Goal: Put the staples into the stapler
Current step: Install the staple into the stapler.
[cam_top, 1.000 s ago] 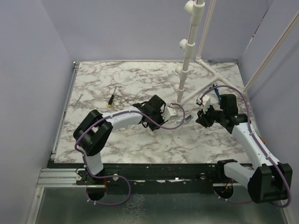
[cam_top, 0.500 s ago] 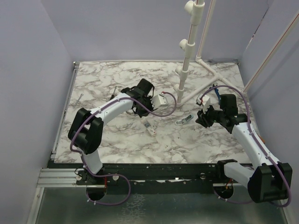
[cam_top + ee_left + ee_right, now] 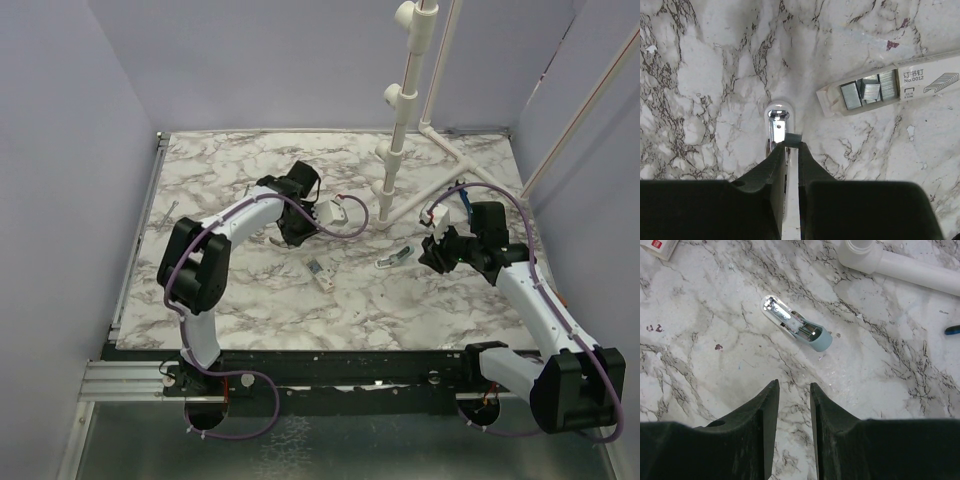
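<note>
– Stapler [image 3: 395, 257] location? Quick.
– Flat on the marble table [image 3: 230, 300], right of centre, between the staple box [image 3: 320, 272] and the right gripper [image 3: 793, 385]. In the right wrist view it lies just beyond the fingertips, not touching them. Its white rounded end with bright metal points upper left and its teal end points lower right.
– Right gripper state?
– Fingers apart, modest gap, nothing between them. Only marble shows in the gap.
– Now the left gripper [image 3: 791, 145]?
– Narrow. Fingers drawn in to a thin slit. At the tips there's a small white rounded piece [image 3: 778, 107] with a bright metal strip running back toward the fingers, plus a small grey-green bit just beside one tip. Cannot tell whether it's pinched or only lying under the tips. Cannot tell what it is either.
– And the staples [image 3: 871, 91]?
– Silvery blocks inside the staple box, seen through its open end in the left wrist view. The box lies flat, up and right of the left fingertips and apart from them, with a printed label on the closed half.
– Left arm in the top view?
– Reaching out over the middle of the table, wrist left of the white pipe stand [image 3: 397, 97], well apart from the stapler.
– Anything else?
– Blue-handled tool [image 3: 954, 330] at the right edge of the right wrist view, mostly cut off.
</note>
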### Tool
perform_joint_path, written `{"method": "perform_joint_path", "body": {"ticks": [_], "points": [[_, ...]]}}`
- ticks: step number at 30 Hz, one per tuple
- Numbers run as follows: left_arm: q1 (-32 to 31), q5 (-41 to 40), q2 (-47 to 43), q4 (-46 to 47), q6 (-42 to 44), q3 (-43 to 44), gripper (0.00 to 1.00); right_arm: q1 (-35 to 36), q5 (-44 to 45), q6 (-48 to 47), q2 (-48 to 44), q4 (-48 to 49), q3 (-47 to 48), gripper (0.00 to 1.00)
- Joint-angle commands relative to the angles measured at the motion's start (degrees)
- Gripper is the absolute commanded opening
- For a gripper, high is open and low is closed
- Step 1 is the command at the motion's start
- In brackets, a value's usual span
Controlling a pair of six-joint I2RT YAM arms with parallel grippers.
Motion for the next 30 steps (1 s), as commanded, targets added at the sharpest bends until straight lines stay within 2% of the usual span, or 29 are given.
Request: {"method": "perform_joint_path", "body": {"ticks": [1,30], "points": [[1.08,-1.32,2.09,-3.02,2.81,3.57,0.09,-0.36,-1.22,-0.75,0.69,-1.41,0.79,0.35],[2.51,-3.45,8.44,-6.62,4.78,8.33,0.09,-0.34,-1.66,-1.37,1.16,-2.03,0.81,0.35]]}}
